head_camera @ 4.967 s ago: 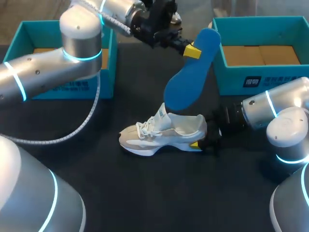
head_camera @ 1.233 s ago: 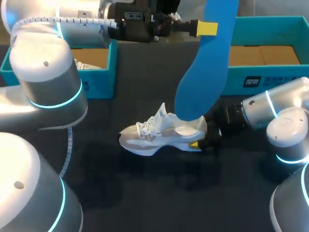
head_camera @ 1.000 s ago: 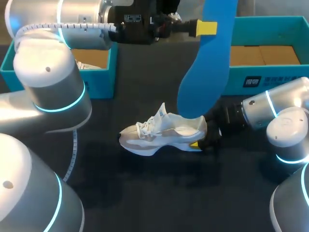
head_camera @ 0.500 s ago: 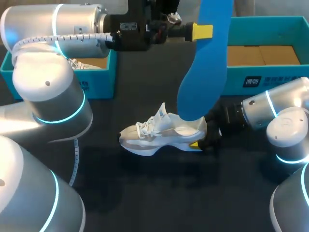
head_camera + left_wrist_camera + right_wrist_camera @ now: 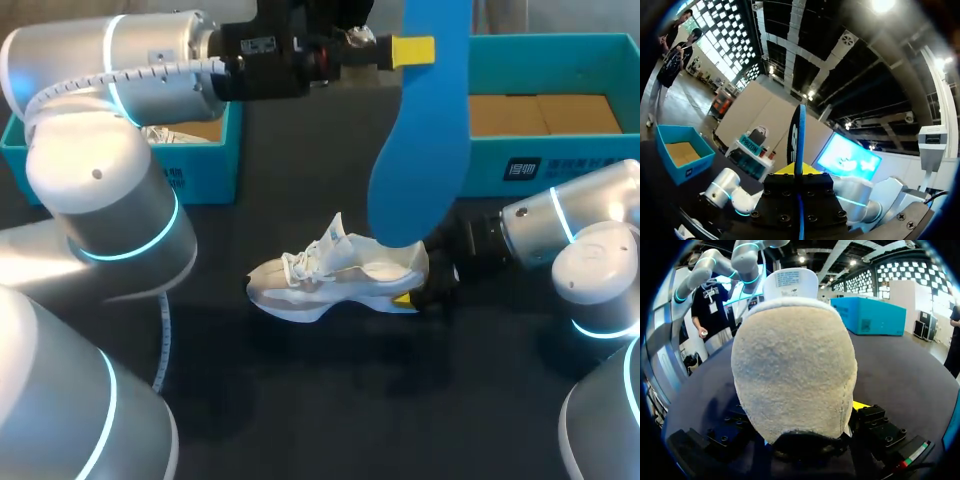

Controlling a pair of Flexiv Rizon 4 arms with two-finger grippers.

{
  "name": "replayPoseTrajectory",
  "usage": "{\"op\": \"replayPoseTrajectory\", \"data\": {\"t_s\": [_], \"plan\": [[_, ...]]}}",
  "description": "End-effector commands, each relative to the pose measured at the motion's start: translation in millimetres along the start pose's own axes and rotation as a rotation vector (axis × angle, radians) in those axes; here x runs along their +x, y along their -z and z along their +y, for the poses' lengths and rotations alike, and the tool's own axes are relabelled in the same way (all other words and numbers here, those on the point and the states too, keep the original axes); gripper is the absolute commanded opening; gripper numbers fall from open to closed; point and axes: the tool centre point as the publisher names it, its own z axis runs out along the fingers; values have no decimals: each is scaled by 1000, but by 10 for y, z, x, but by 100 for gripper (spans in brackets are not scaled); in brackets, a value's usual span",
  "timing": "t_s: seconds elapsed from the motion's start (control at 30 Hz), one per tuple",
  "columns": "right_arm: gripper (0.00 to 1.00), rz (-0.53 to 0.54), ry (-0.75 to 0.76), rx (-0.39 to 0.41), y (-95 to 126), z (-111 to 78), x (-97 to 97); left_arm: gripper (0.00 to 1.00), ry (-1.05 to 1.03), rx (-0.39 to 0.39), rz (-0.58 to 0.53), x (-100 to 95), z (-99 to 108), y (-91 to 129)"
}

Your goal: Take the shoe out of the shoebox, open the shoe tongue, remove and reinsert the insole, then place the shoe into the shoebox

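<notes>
Left gripper (image 5: 402,50) pinches blue insole (image 5: 420,130) by its upper end, long axis near vertical, lower tip directly over heel opening of shoe (image 5: 335,275) on tabletop (image 5: 300,400), right gripper (image 5: 415,296) clamping its heel

You're seeing: insole (image 5: 420,150) blue | shoe (image 5: 340,275) cream-white, grey panels | left shoebox (image 5: 210,185), right shoebox (image 5: 480,165) teal | tabletop (image 5: 330,400) black

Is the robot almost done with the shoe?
About halfway. Done: the shoe is out on the table, and the blue insole is out of it. In hand: the left tool holds the insole upright over the shoe's opening, while the right tool grips the heel. Left: slide the insole back in, then put the shoe in a shoebox.
</notes>
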Motion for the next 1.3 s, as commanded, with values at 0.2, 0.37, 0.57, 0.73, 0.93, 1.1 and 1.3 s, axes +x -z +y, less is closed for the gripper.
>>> {"op": "replayPoseTrajectory", "data": {"t_s": [0.2, 0.37, 0.57, 0.73, 0.93, 1.1, 1.3], "plan": [[0, 0, -1, 3, -114, -67, 13, 0, 140, 30, -15, 120, 174, 99], [0, 0, -1, 3, -114, -67, 13, 0, 151, 26, -32, 101, 251, 208], [0, 0, -1, 3, -114, -67, 13, 0, 163, 22, -30, 74, 307, 263], [0, 0, -1, 3, -114, -67, 13, 0, 173, 26, -28, 67, 326, 280], [0, 0, -1, 3, -114, -67, 13, 0, 169, 36, -34, 67, 342, 294], [0, 0, -1, 3, -114, -67, 13, 0, 169, 36, -34, 67, 342, 294], [0, 0, -1, 3, -114, -67, 13, 0, 169, 36, -34, 67, 342, 294]]}}
